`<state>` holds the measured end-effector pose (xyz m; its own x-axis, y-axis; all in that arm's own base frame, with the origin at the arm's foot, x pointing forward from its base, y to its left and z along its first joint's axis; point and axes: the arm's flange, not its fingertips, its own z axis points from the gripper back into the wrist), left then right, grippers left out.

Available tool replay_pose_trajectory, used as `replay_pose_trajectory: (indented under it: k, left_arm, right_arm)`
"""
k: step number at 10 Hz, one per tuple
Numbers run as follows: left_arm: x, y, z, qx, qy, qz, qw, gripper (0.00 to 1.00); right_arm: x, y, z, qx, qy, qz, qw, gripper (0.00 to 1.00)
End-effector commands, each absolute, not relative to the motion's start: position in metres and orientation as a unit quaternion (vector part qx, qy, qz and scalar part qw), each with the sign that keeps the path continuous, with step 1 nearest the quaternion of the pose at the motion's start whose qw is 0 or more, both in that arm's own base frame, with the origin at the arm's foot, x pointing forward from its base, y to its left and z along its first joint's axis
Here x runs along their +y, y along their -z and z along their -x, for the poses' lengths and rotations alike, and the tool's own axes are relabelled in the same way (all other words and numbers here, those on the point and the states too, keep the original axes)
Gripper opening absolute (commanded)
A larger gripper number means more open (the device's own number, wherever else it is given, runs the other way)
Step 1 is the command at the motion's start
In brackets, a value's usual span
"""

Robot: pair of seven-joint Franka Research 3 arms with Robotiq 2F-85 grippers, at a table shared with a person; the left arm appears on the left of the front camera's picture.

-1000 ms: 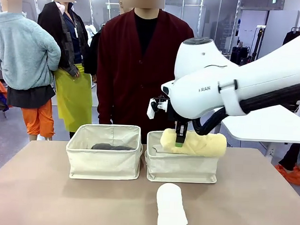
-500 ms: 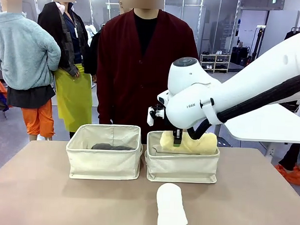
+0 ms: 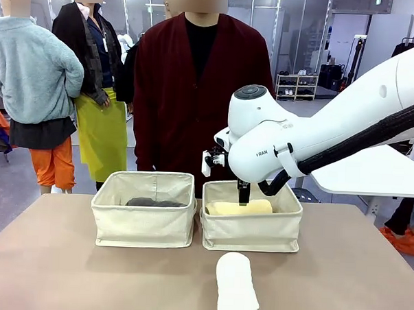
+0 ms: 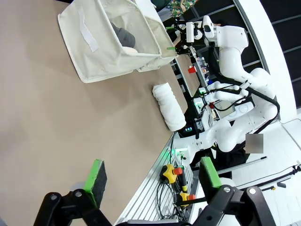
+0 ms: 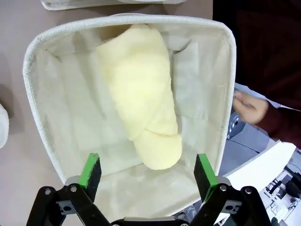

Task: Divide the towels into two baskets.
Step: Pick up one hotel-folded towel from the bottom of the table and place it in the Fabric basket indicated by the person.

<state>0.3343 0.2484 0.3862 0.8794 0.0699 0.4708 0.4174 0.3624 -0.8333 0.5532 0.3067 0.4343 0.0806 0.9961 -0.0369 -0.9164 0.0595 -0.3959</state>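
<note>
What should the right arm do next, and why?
Probably lift the right gripper straight up out of the right basket: its jaws stand open, the pale yellow towel lies free inside, and a white towel waits on the table.

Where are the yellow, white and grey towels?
Pale yellow rolled terry towel (image 5: 141, 89): right wrist view, middle of the roll.
White rolled terry towel (image 3: 236, 288): front view, middle of the roll.
Dark grey rolled terry towel (image 3: 153, 203): front view, its visible top.
</note>
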Motion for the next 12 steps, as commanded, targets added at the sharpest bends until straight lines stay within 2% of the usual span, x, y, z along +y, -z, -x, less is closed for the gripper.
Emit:
replay_pose_trajectory:
  k: [1,2,12]
  left_arm:
    - [0.246,-0.388,-0.329,-0.225,0.109,0.554,0.794,1.00]
    - [0.246,-0.388,-0.329,-0.225,0.109,0.554,0.794,1.00]
    - [0.246,-0.388,-0.329,-0.225,0.109,0.554,0.794,1.00]
  right_arm:
    - [0.296,-0.437,-0.537,-0.147,-0.634,0.155,0.743,1.00]
    - [0.307,-0.434,-0.553,-0.124,-0.667,0.161,0.717,1.00]
    - [0.308,-0.434,-0.553,-0.126,-0.660,0.157,0.723,1.00]
